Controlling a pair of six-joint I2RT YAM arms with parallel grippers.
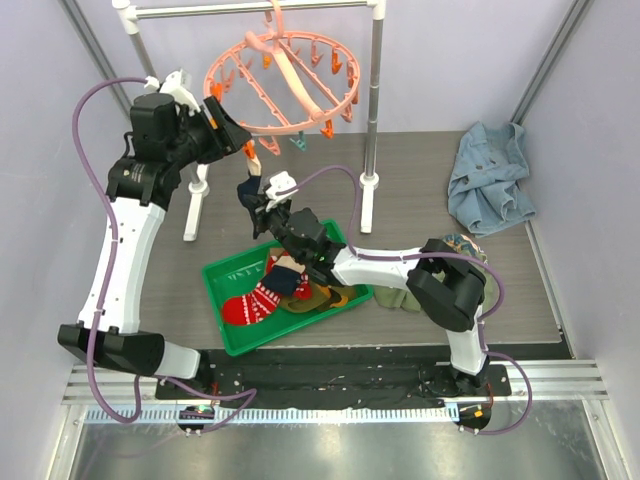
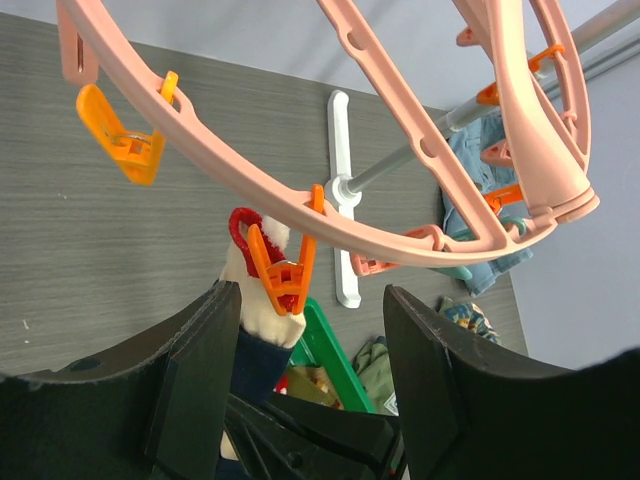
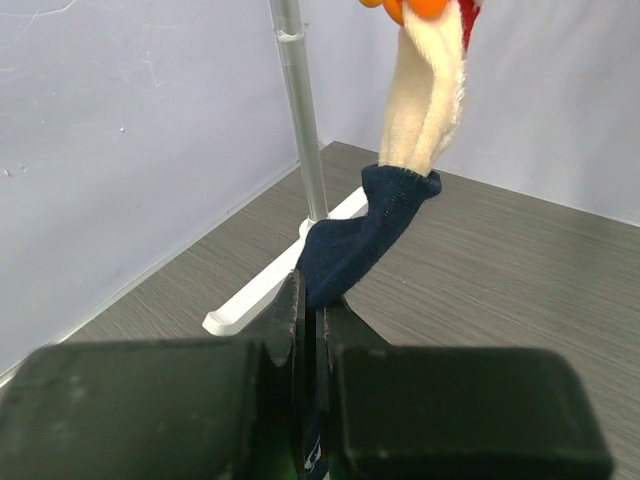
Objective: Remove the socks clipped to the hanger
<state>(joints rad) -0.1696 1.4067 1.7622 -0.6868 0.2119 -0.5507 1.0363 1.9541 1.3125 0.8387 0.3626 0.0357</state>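
The round salmon-pink hanger (image 1: 285, 85) hangs from the white rack. One dark navy sock (image 3: 365, 235) with a cream cuff (image 2: 262, 310) dangles from an orange peg (image 2: 285, 275) on its near rim. My right gripper (image 3: 318, 300) is shut on the navy toe end below the peg. My left gripper (image 2: 315, 350) is open, its two black fingers (image 2: 205, 370) standing either side of that peg just below the rim. In the top view the left gripper (image 1: 235, 140) is at the hanger's lower left and the right gripper (image 1: 255, 195) is under it. A red patterned sock (image 1: 255, 300) and olive socks (image 1: 325, 298) lie in the green tray (image 1: 215, 275).
The white pole rack (image 1: 372, 100) stands behind, its feet on the table. A blue denim garment (image 1: 490, 175) lies at the back right. An olive-green shirt (image 1: 395, 297) lies beside the tray under the right arm. Other orange pegs (image 2: 125, 140) hang with nothing in them.
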